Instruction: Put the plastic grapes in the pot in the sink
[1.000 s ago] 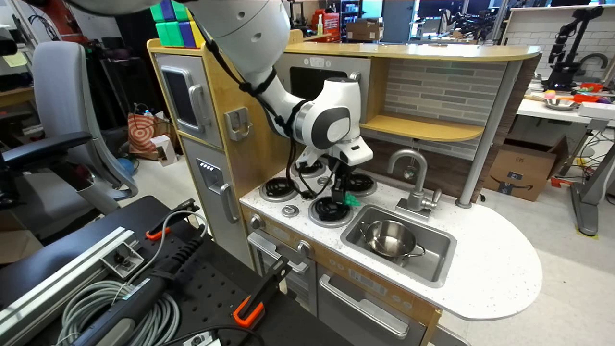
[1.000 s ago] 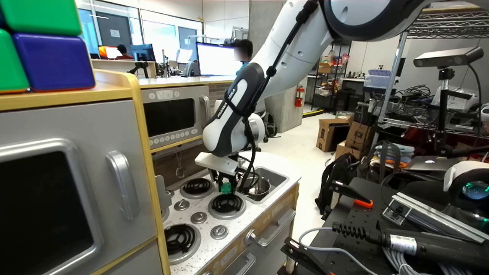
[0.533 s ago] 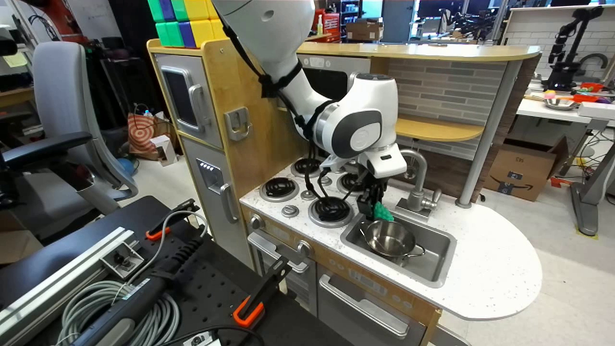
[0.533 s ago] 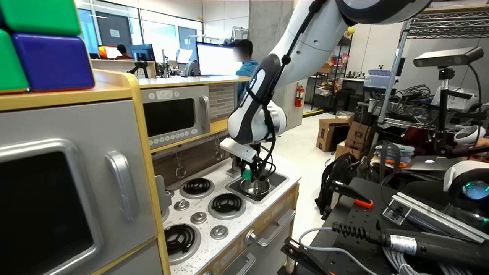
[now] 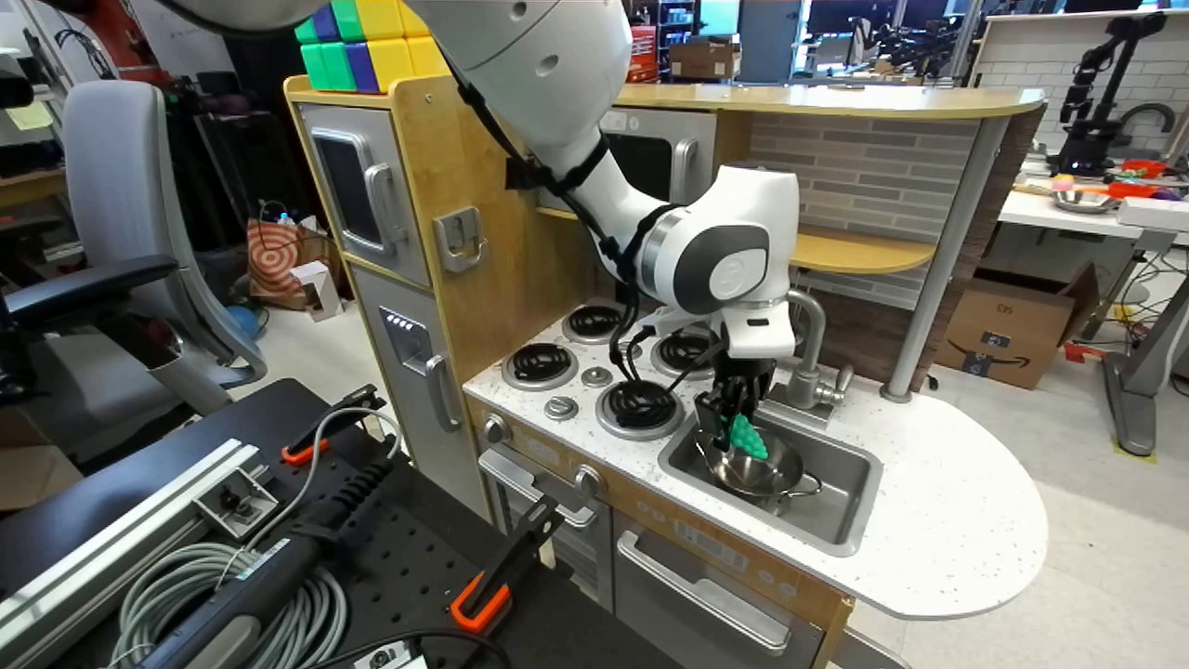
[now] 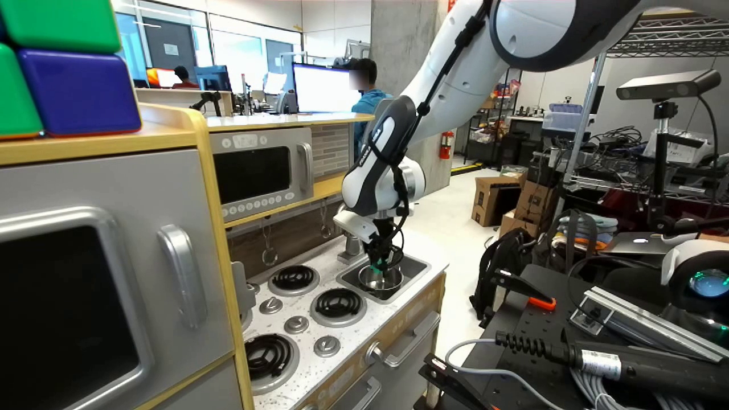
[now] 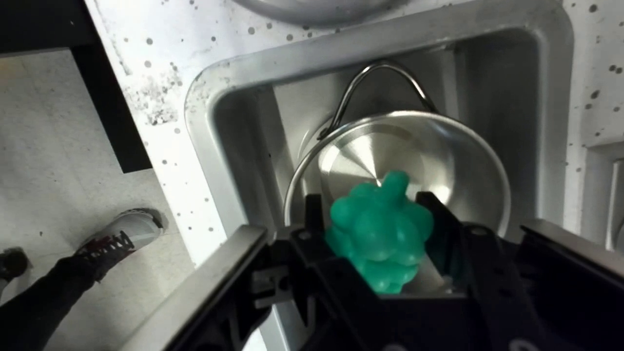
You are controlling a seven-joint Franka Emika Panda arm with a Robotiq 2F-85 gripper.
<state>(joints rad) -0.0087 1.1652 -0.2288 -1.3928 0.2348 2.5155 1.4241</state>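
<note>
Grasp and carry look done; I judge only lowering and letting go are left. Left to right in an exterior view: my 2 fingers (image 5: 714, 431) are closed on the plastic grapes (image 5: 747, 437), which hang over the pot (image 5: 769, 472), touching it or not I cannot tell; the pot, its visible floor bare, stands in the sink (image 5: 841, 492).

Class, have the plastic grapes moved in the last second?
Yes: in an exterior view, the plastic grapes moved away from the burner beside the sink, to the pot.
</note>
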